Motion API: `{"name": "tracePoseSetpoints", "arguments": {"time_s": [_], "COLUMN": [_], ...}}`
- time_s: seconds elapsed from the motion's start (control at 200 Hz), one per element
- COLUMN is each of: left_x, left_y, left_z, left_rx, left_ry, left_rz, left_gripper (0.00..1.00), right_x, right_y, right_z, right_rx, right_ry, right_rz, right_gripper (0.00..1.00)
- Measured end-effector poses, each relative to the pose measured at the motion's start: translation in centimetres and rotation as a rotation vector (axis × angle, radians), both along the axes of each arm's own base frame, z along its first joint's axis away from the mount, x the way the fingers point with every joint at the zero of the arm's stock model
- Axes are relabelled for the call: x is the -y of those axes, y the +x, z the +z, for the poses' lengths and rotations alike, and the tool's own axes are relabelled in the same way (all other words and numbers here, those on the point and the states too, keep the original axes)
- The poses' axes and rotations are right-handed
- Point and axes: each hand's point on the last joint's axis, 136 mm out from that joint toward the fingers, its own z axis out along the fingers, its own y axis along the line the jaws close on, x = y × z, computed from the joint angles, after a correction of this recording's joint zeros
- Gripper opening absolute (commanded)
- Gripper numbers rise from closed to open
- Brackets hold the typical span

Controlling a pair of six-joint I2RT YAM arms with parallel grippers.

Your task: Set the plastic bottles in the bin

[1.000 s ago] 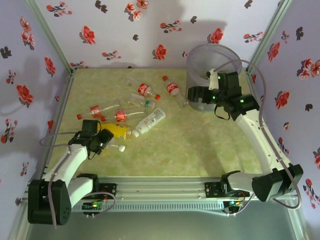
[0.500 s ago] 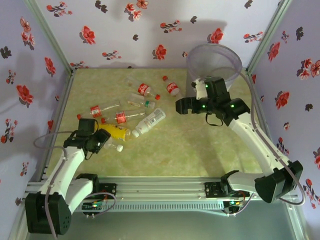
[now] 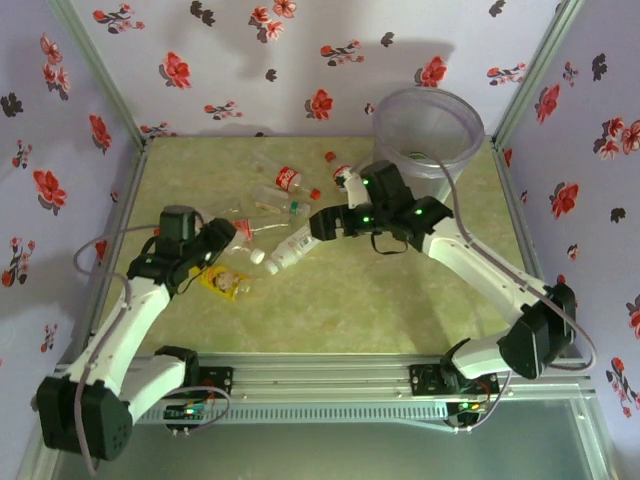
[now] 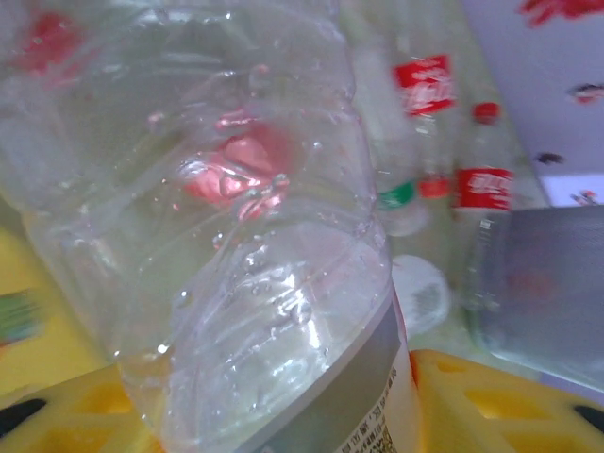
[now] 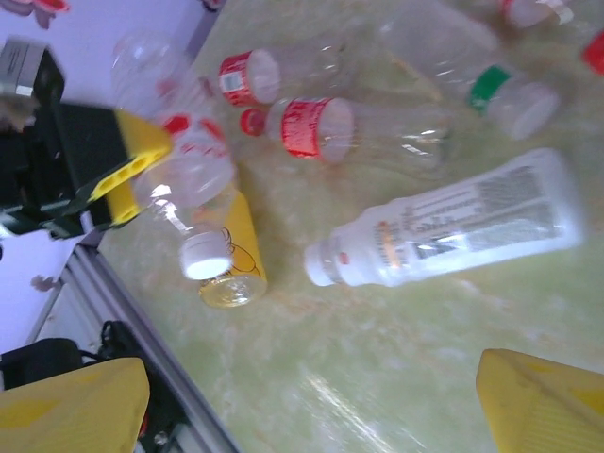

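Left gripper (image 3: 225, 243) clamped on a crumpled clear bottle (image 4: 255, 236) with thin dented walls and a white cap, over the flattened yellow bottle (image 5: 231, 269). Right gripper (image 5: 311, 401) wide open and empty above the smooth white-labelled bottle (image 5: 462, 222). Red-labelled bottles (image 5: 311, 127) lie on the mottled green tabletop (image 3: 400, 290). Round translucent bin (image 3: 385, 130) stands at the far right corner.

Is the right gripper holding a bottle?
No, the right gripper is open and empty, with the white-labelled bottle lying free ahead of it.

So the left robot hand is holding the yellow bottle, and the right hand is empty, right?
Not quite. The left gripper holds a clear crushed bottle, not the yellow bottle, which lies on the table beside it, as the right wrist view shows. The right gripper is empty, as you said.
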Motion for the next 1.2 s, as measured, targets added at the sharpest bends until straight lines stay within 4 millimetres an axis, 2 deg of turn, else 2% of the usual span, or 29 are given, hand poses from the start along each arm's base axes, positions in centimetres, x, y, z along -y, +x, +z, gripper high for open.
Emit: {"name": "tracePoseSetpoints", "arguments": {"time_s": [0.17, 0.275, 0.335, 0.455, 0.68, 0.905, 1.2], "left_x": [5.4, 7.4, 8.0, 8.6, 9.4, 9.9, 9.9], "left_y": [3.2, 4.0, 4.2, 4.4, 4.7, 5.0, 5.1], "left_z": [2.3, 3.2, 3.6, 4.6, 5.7, 5.3, 5.3], "left_rx": [0.082, 0.115, 0.130, 0.163, 0.196, 0.189, 0.191], "left_ry": [-0.069, -0.103, -0.123, -0.156, -0.203, -0.222, -0.222], "left_rz": [-0.111, -0.149, -0.160, -0.169, -0.178, -0.185, -0.184], "left_gripper": [0.43, 0.42, 0.41, 0.41, 0.40, 0.41, 0.57], "right_x": [-3.7, -4.6, -4.9, -5.5, -6.2, -6.5, -6.4], "right_y": [-0.4, 0.2, 0.6, 1.5, 3.3, 3.7, 3.8], "right_z": [-2.4, -3.3, -3.3, -3.1, -2.6, -2.7, -2.6], "right_rx": [-0.075, -0.101, -0.105, -0.117, -0.138, -0.151, -0.150], "right_ry": [0.025, 0.041, 0.057, 0.102, 0.182, 0.203, 0.208], "right_rz": [0.044, 0.035, 0.026, 0.007, -0.025, -0.028, -0.024], "right_gripper": [0.90, 0.90, 0.85, 0.76, 0.69, 0.55, 0.41]}}
